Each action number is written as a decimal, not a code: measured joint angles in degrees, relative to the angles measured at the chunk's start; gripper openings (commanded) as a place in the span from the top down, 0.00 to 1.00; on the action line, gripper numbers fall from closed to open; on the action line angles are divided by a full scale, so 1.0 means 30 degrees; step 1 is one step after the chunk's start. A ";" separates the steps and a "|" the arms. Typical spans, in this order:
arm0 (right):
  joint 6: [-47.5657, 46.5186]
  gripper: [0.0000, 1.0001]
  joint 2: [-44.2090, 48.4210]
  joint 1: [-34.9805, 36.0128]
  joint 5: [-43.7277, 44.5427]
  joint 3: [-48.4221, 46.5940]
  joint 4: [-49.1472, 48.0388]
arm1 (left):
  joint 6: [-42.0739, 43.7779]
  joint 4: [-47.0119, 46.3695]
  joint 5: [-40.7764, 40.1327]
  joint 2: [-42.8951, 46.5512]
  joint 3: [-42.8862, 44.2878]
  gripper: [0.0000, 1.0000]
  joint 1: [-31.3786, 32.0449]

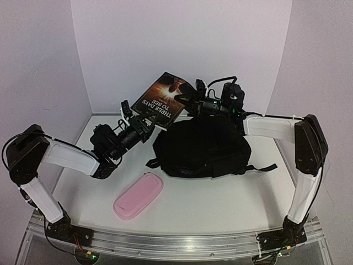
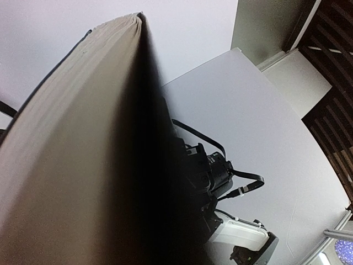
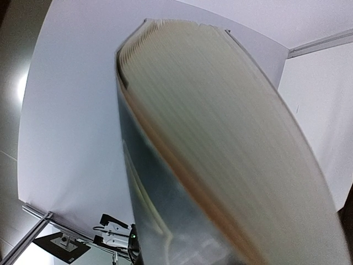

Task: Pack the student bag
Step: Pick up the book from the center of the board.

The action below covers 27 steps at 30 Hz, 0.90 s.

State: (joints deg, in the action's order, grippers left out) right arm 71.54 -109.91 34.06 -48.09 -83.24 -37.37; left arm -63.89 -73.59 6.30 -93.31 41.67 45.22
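Note:
A paperback book with a dark orange-lit cover is held tilted in the air above the back of the table. My left gripper is closed on its lower left corner, and my right gripper is shut on its right edge. The student bag, a large black backpack, lies flat on the table just below and right of the book, straps trailing to both sides. In the left wrist view the book's page edge fills about the left half of the frame and hides my fingers. The right wrist view shows the same book close up.
A pink zip pencil case lies on the table in front of the bag, toward the left. White walls close the table in on the left, back and right. A metal rail runs along the near edge.

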 measured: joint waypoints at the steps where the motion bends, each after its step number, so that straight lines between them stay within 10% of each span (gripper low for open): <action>1: 0.0003 1.00 0.0000 0.0003 0.0022 0.0064 -0.0168 | -0.0021 0.0039 -0.0043 0.0017 0.0000 0.93 -0.0001; 5: 0.0016 0.94 0.0000 0.0045 0.0076 0.0330 -0.0892 | -0.0056 0.0350 -0.0214 0.0290 -0.0035 1.00 0.0041; 9: 0.0020 0.50 0.0026 0.0182 0.0163 0.0457 -0.1124 | 0.0111 0.0612 -0.0602 0.0848 -0.0452 1.00 0.0115; 13: -0.1677 0.28 0.0318 0.0228 0.0288 0.0465 0.0833 | 0.0304 0.1275 -0.1922 0.2515 -0.1751 1.00 -0.0134; 27: -1.7935 0.35 0.0068 0.2622 0.9783 -0.6028 1.8942 | 0.0060 2.0092 -0.9037 1.1656 -0.0385 1.00 -0.0594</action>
State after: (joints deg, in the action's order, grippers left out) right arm 17.74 -109.70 41.92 -18.74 -101.32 19.46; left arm -63.71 -13.31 -20.81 -58.35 40.52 43.43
